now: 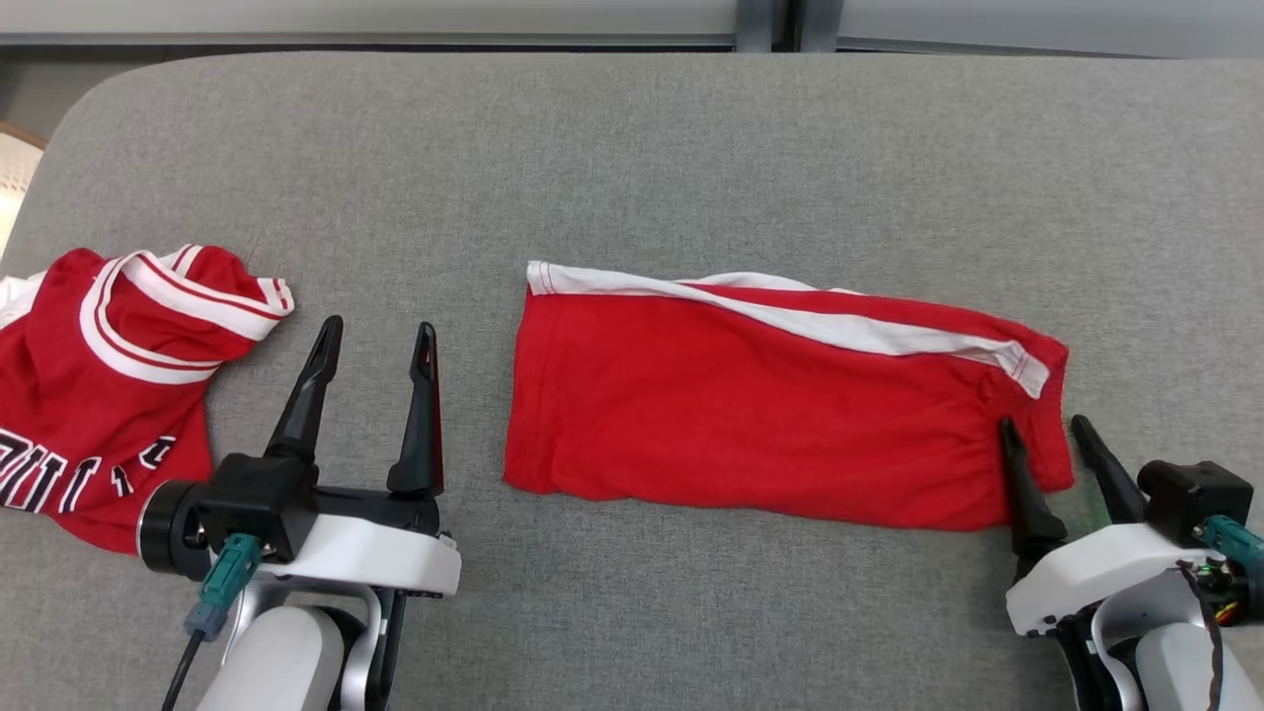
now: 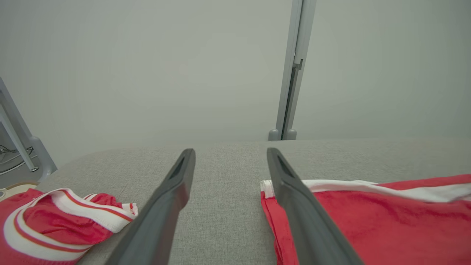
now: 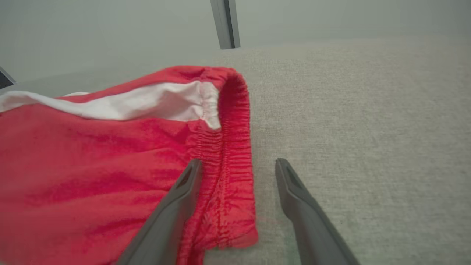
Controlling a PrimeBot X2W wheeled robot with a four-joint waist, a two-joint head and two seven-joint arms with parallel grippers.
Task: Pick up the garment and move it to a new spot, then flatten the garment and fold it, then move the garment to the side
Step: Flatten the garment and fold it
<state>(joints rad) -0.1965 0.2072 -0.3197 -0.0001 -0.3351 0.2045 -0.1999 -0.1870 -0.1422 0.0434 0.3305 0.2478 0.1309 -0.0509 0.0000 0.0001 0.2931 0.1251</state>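
Note:
The garment [image 1: 770, 415] is a pair of red shorts with a white side stripe, lying flat as a long folded band across the middle of the grey padded table [image 1: 632, 148]. My right gripper [image 1: 1042, 422] is open at the band's near right corner. In the right wrist view this gripper [image 3: 239, 161] straddles the elastic waistband [image 3: 235, 147], one finger over the red cloth [image 3: 92, 165] and the other over bare table. My left gripper [image 1: 380, 324] is open over bare table just left of the shorts, holding nothing. In the left wrist view it [image 2: 230, 151] has the shorts [image 2: 386, 221] beside its right finger.
A crumpled red jersey [image 1: 89, 395] with white trim and lettering lies at the table's left edge, left of my left gripper; the left wrist view shows this jersey [image 2: 55, 221] too. Behind the table stands a pale wall with a grey post [image 2: 290, 73].

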